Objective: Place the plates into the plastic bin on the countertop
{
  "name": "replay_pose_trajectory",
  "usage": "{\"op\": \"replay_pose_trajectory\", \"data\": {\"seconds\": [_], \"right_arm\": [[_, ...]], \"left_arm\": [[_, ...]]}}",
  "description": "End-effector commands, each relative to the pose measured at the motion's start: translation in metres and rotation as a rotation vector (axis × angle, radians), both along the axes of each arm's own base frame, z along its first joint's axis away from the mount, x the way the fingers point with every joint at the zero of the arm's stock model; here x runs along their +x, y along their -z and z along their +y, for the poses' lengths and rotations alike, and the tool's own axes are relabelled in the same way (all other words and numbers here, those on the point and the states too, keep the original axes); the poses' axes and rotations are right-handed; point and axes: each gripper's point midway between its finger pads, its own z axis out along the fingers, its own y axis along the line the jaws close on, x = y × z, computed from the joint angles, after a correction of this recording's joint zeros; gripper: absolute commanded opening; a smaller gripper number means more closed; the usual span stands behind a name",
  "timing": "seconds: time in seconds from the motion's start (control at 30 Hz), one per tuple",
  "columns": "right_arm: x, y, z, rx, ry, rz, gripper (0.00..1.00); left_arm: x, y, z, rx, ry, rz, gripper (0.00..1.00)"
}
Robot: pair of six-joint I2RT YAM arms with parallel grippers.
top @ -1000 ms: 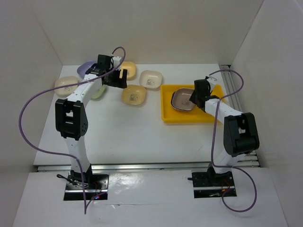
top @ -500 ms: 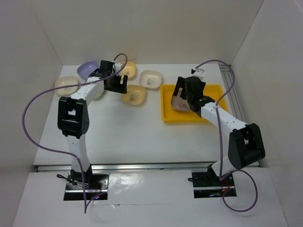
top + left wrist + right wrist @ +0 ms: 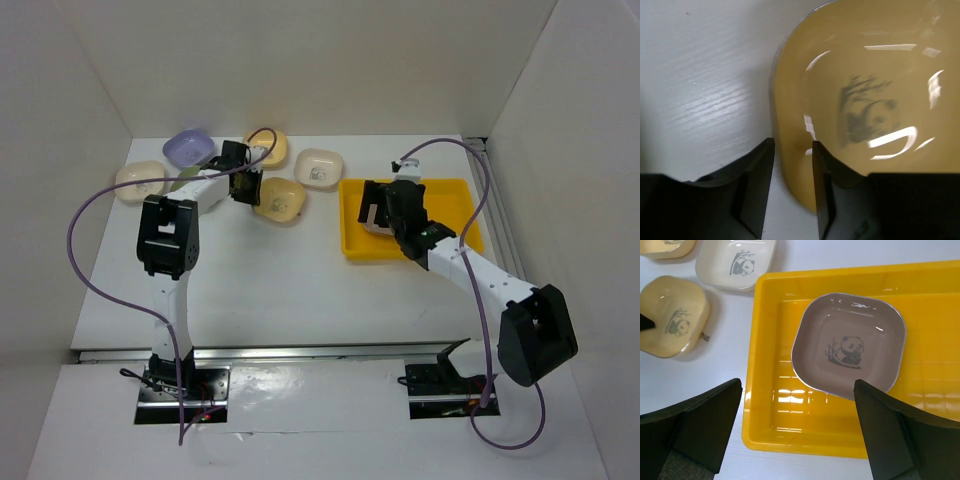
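While left gripper (image 3: pixel 791 145) straddles glossy yellow rounded-square plate (image 3: pixel 865 75) rim, pinch cannot be told | right gripper (image 3: pixel 797 385) spread wide | plate likely light, stiff, slick; take rim

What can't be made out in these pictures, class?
Top external view: the brown plate in the yellow bin, mostly behind the right gripper.
Left wrist view: the yellow plate, cut off by the frame; whether the left gripper grips its rim yet.
Top external view: plate marks, too small.
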Motion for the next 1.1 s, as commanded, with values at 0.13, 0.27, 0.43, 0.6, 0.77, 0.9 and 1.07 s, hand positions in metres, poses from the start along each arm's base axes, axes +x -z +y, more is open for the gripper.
{"op": "replay_pose_trajectory", "data": {"seconds": [0.13,0.27,0.43,0.6,0.77,0.9,1.07], "right_arm": [[0.005,-0.002,0.040,0.041,-0.108,-0.034,1.00],[0.015,-0.018,0.081,0.076,-0.205,-0.049,1.00],[0.031,-0.015,0.130,0.136,-0.275,-0.030,1.00],[0.042,-0.005,0.178,0.205,-0.321,0.003,1.00],[0.043,0.026,0.215,0.256,-0.351,0.055,0.91],[0.044,0.041,0.224,0.265,-0.323,0.080,0.33],[0.040,0.041,0.211,0.206,-0.230,0.103,0.00]], "left_arm": [[0.002,-0.034,-0.010,0.011,0.011,-0.072,0.00],[-0.015,-0.080,-0.007,-0.017,-0.005,-0.157,0.00],[-0.042,-0.114,-0.011,-0.079,-0.004,-0.193,0.00],[-0.063,-0.134,-0.018,-0.142,0.019,-0.210,0.00],[-0.072,-0.150,-0.032,-0.202,0.058,-0.218,0.00],[-0.075,-0.154,-0.037,-0.213,0.063,-0.222,0.00],[-0.076,-0.154,-0.034,-0.197,0.060,-0.228,0.57]]}}
